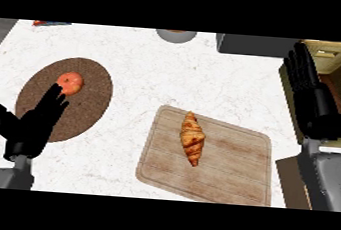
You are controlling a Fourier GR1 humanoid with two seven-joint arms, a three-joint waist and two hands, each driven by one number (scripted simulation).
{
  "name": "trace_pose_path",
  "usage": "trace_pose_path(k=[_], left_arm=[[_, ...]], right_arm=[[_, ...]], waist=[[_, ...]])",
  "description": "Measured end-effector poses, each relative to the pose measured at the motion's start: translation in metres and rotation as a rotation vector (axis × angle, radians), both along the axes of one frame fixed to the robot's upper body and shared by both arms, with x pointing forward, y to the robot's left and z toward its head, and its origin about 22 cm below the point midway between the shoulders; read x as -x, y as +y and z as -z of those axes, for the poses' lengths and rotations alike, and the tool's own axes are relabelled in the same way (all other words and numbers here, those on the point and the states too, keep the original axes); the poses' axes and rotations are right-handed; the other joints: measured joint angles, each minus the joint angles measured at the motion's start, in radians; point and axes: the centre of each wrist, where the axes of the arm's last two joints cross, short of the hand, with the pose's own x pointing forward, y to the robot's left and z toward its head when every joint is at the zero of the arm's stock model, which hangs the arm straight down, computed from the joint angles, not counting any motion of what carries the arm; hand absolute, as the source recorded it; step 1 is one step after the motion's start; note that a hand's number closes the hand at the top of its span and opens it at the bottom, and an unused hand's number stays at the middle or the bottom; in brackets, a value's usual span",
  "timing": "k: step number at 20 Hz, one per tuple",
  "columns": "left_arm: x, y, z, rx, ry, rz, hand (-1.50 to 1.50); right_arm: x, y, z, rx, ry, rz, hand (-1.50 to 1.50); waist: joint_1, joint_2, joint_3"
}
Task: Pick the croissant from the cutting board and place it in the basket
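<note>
With the croissant (192, 138) lying on the board (233, 169), the left hand (27, 126) is hovering open over the round brown mat, the right hand (312, 89) resting straight-fingered.

White marbled counter (206, 74), orange-red round fruit (71, 82) at left, far edge — grey bowl (176, 35), dark block (256, 45) just beside

Text: none can be read.
Brands, numbers, signs: none legible.
Flat object (50, 23) at the worktop's (206, 69) far left edge: coloured, any print too small to tell.
</note>
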Motion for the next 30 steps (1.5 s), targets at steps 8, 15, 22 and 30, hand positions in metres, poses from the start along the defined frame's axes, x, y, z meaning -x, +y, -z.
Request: trace_pose_path(k=[8,15,22,30], left_arm=[[-0.024,-0.010,-0.029,-0.220,-0.070,0.112,0.00],[-0.031,-0.026,-0.026,-0.307,-0.051,0.129,0.00],[-0.031,-0.027,-0.026,-0.331,-0.025,0.118,0.00],[-0.029,-0.023,-0.022,-0.343,-0.018,0.113,0.00]], right_arm=[[-0.016,0.049,0.012,0.007,-0.040,-0.499,1.50],[0.023,0.133,0.044,0.075,-0.283,-0.658,-1.50],[0.012,0.115,0.009,0.633,-0.293,-0.466,-1.50],[0.008,0.100,-0.052,1.161,-0.067,-0.585,-1.50]], waist=[[0.038,0.007,0.027],[0.010,-0.006,0.025],[-0.018,-0.024,0.020],[-0.022,-0.026,0.018]])
